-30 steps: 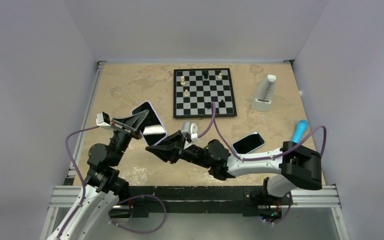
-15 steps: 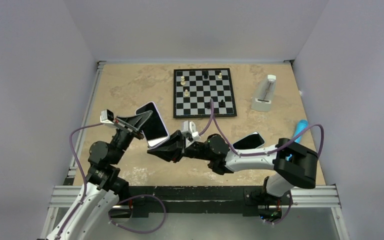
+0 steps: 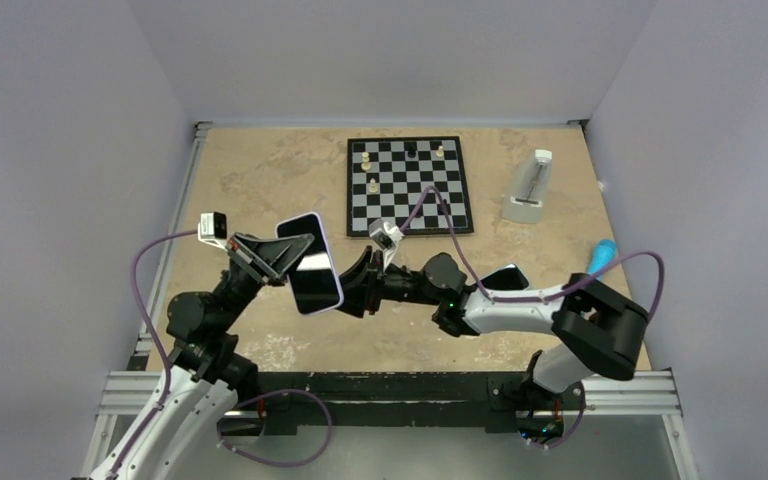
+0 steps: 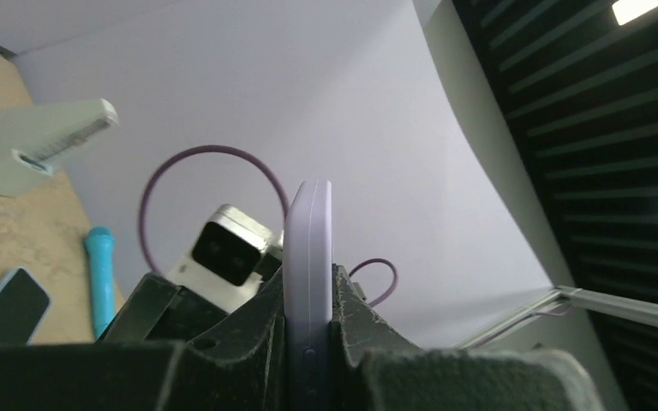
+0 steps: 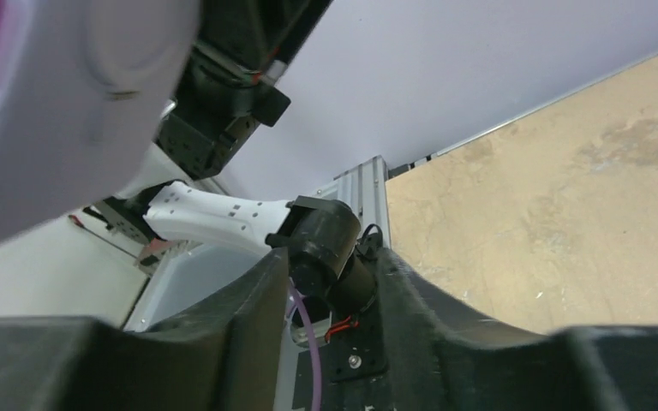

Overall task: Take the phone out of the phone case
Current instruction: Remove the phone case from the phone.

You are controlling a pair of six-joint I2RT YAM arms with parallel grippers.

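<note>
Jaws of the left gripper [image 4: 308, 347] are pinched on the lilac soft-edged phone case [image 4: 308, 248], which stands edge-on between them, raised off the tan mottled table [image 3: 260, 180]. The black-screened phone [image 3: 313, 280] sits inside the case, not yet freed. Jaws of the right gripper [image 3: 355, 285] stand apart with nothing between them. In its wrist view a blurred lilac surface of the case lies outside the gap, up beyond the left-hand finger.

The step in hand looks like bringing the right jaws onto the free end of the case, the end far from the left jaws. Since the left pinch seems to press screen and back together, the phone is likely pinned there. So the right jaws should first line up until the case edge sits squarely in their gap. They should then catch only the lilac lip — not the glass — and peel it away gently, starting at a corner. A hard tug risks twisting the whole thing out of the left jaws.
</note>
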